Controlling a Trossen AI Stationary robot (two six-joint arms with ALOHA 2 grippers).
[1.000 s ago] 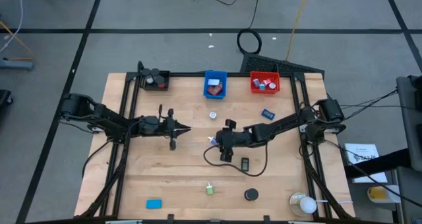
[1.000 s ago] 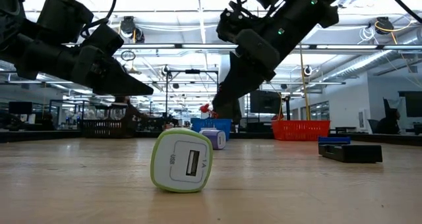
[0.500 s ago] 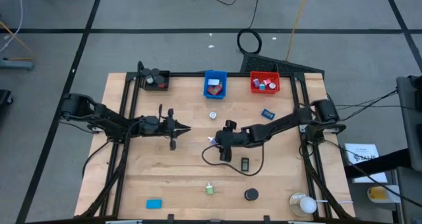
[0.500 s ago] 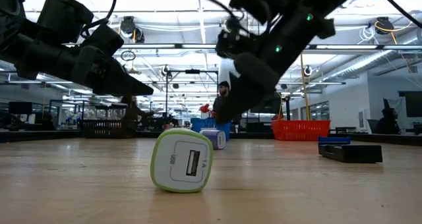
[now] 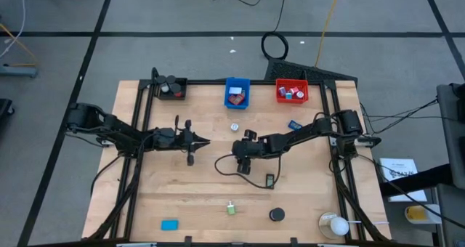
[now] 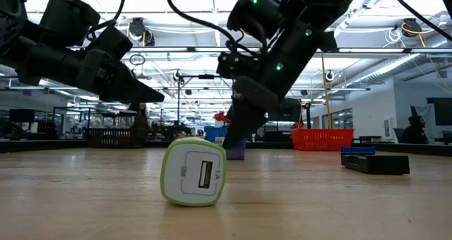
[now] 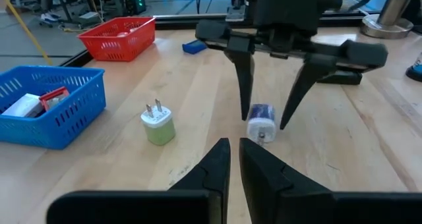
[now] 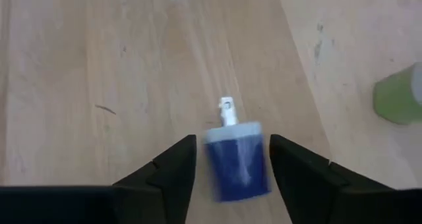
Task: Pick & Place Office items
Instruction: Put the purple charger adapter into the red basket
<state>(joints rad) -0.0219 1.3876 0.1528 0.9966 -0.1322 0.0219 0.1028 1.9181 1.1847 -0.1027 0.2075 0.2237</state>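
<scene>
The right tool (image 8: 229,159) hangs open astride a blue-and-white plug adapter (image 8: 236,159) lying on the wooden counter (image 5: 203,196) near its middle, fingers not visibly touching it. The left tool (image 5: 205,142) waits closed to its left. Three bins (black, blue, red) line the far edge; a green charger (image 6: 194,173) lies nearer, workshop beyond.
</scene>
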